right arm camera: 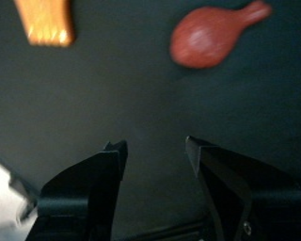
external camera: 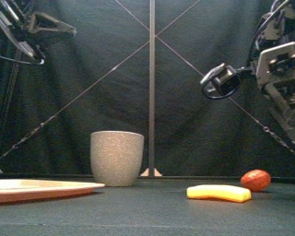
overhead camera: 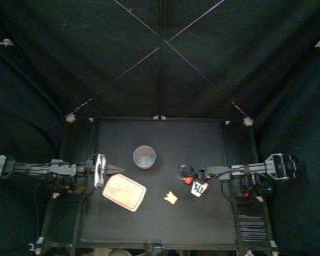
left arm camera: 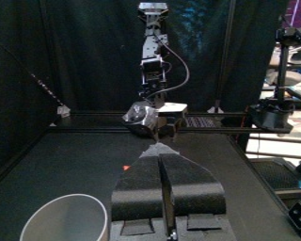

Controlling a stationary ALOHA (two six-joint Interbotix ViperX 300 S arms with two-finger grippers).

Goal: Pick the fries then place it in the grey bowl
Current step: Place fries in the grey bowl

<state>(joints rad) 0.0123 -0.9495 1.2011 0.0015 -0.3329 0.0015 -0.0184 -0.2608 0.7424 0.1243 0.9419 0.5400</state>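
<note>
The fries (external camera: 219,193) lie flat on the worktop (overhead camera: 190,140) toward its near edge, right of the middle. They sit between the pink tray (external camera: 40,189) on the left and a red toy (external camera: 254,180) on the right, apart from both.

The right wrist view shows what the level front view cannot. The right arm's (overhead camera: 250,172) jaws hang above the worktop, spread wide with nothing between them, and the fries and the red toy both lie beyond their tips.

The left wrist view shows the left arm's (overhead camera: 49,168) jaws pressed together, gripping nothing, with the grey cup (left arm camera: 71,218) just beside them.

The cup stands upright farther back, left of the middle and behind the tray. From above, its mouth shows only its own inner wall. The tray's top is bare in the top view.
</note>
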